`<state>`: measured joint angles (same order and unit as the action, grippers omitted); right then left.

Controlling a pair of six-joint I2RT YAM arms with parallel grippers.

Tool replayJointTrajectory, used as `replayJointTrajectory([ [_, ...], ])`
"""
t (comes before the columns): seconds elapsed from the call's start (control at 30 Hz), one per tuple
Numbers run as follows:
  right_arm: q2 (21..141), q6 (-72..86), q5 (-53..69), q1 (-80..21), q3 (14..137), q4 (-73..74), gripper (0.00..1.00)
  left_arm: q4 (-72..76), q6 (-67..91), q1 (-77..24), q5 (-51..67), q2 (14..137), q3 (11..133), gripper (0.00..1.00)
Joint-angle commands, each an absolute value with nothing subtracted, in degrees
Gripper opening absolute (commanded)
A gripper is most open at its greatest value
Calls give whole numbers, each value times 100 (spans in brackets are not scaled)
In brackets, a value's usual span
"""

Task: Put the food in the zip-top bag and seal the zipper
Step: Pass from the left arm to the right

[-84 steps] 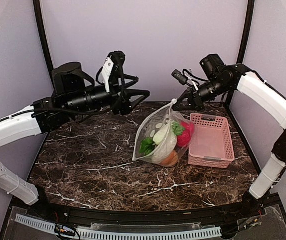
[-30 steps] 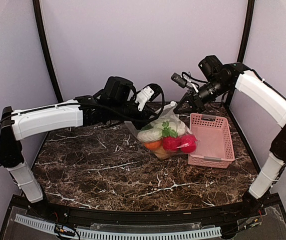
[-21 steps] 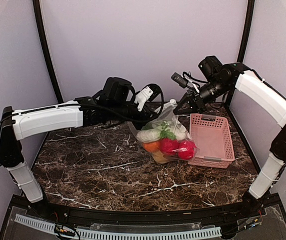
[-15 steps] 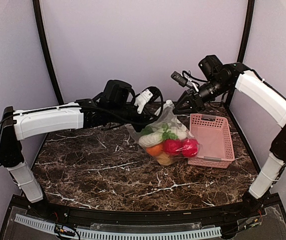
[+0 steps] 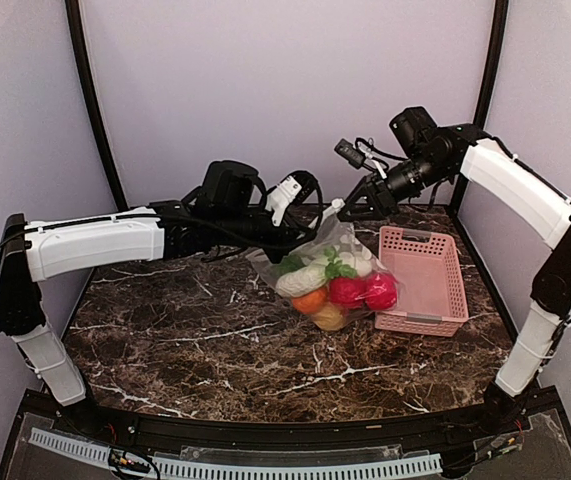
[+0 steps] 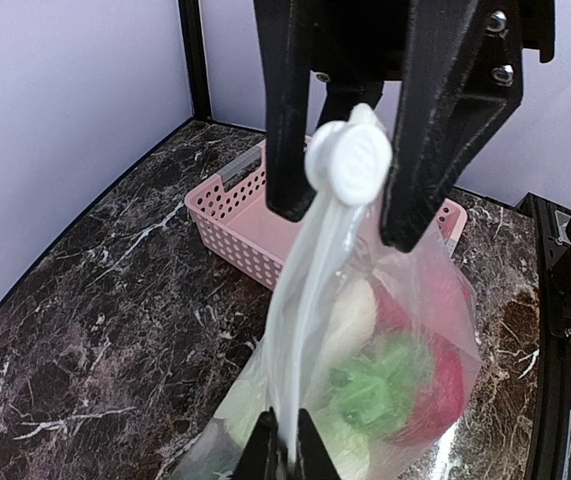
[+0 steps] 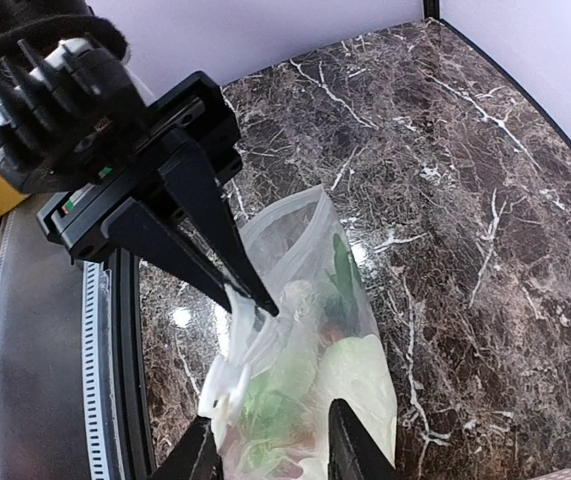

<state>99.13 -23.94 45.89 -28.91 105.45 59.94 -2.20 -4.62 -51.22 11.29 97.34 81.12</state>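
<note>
Listing left pincer pinching zip-top bag beside basket, right pincer spread: we fear slippage spilling food.

Clear zip-top bag over red, orange, white and leaf-green food — pink perforated basket, dark brown marble table veined white — pale lilac walls.

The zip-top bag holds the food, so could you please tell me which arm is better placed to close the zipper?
Right, probably. The right gripper stands open astride the white slider on the zipper, while the left gripper is shut on the bag at its mouth edge, holding it up.
</note>
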Motion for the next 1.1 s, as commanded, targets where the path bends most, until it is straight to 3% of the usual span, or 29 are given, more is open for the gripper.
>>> replayJointTrajectory([
  [0.0, 10143, -2390, 4418, -2927, 10890, 5802, 32, -78, -366, -5106, 1254, 9464, 7990, 6],
  [0.3, 10048, -2639, 4850, -2927, 10904, 5925, 12, -70, -347, -5106, 1139, 9394, 7855, 7],
  [0.63, 10181, -2616, 5052, -2992, 11031, 6106, 16, -22, -342, -5106, 1109, 9396, 7866, 7],
  [0.9, 10162, -2644, 4981, -3006, 11036, 6143, 0, -20, -327, -5106, 1026, 9364, 7806, 8],
  [1.07, 10077, -2888, 5057, -3052, 10993, 6196, 0, -58, -335, -5098, 905, 9291, 7809, 15],
])
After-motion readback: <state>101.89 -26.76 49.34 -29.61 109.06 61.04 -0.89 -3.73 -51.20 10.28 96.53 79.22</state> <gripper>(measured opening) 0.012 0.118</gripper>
